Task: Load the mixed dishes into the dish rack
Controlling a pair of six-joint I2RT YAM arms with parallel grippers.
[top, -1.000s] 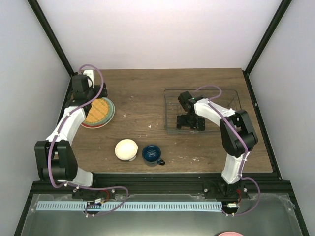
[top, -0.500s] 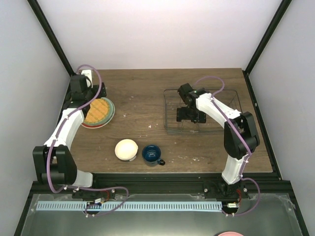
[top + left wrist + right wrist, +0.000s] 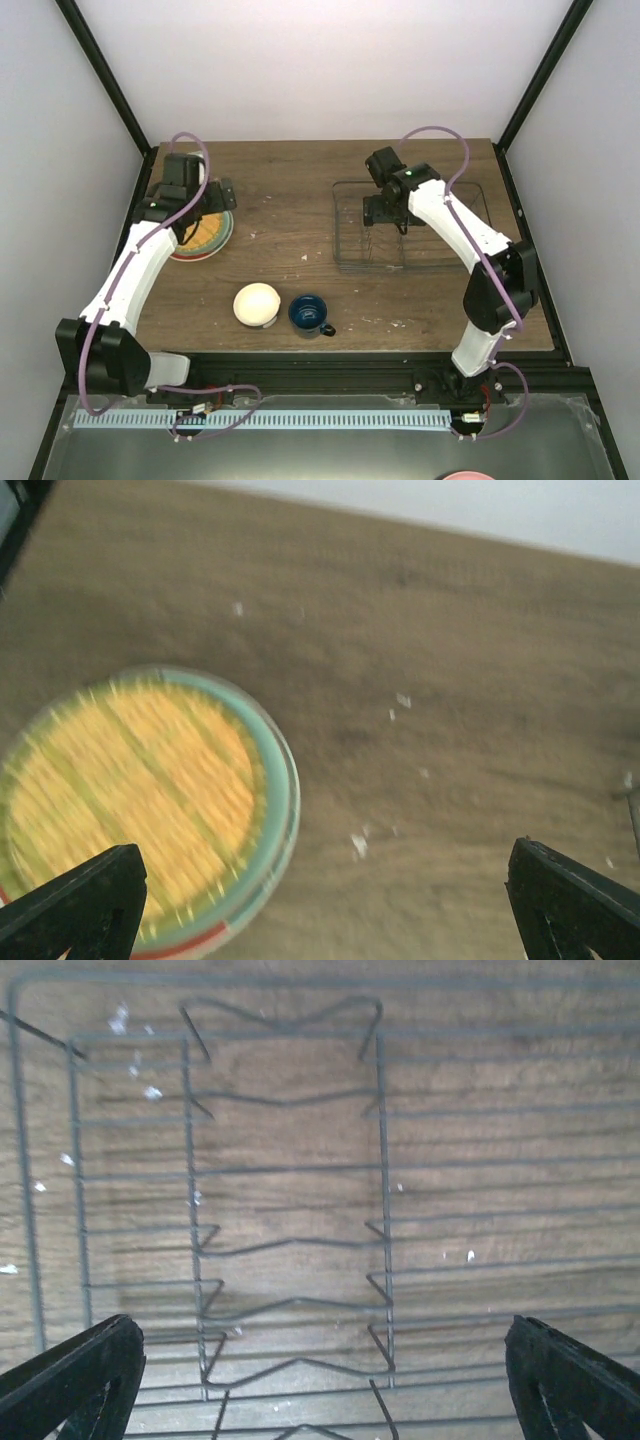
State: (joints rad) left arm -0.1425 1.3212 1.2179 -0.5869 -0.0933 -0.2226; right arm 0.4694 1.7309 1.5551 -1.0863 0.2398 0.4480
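The stacked plates lie at the table's left: a yellow-orange plate (image 3: 203,230) (image 3: 130,800) on top, a mint green rim (image 3: 275,790) under it and a red rim (image 3: 170,945) at the bottom. My left gripper (image 3: 205,200) (image 3: 325,920) hangs open and empty above the stack's far right edge. The wire dish rack (image 3: 334,230) (image 3: 382,1160) stands empty at the right. My right gripper (image 3: 388,212) (image 3: 325,1390) hovers open and empty over its left part. The cream bowl (image 3: 257,303) and the dark blue mug (image 3: 309,314) stand side by side near the front edge.
White crumbs dot the wooden table (image 3: 290,200). Black frame posts and white walls close in the table on the left, right and back. The rack's upright dividers (image 3: 285,1245) run down the middle under my right gripper.
My left gripper has moved right and nearer, over the plate stack. My right gripper has moved toward the rack's far left part. Both stay open; no dish has moved.
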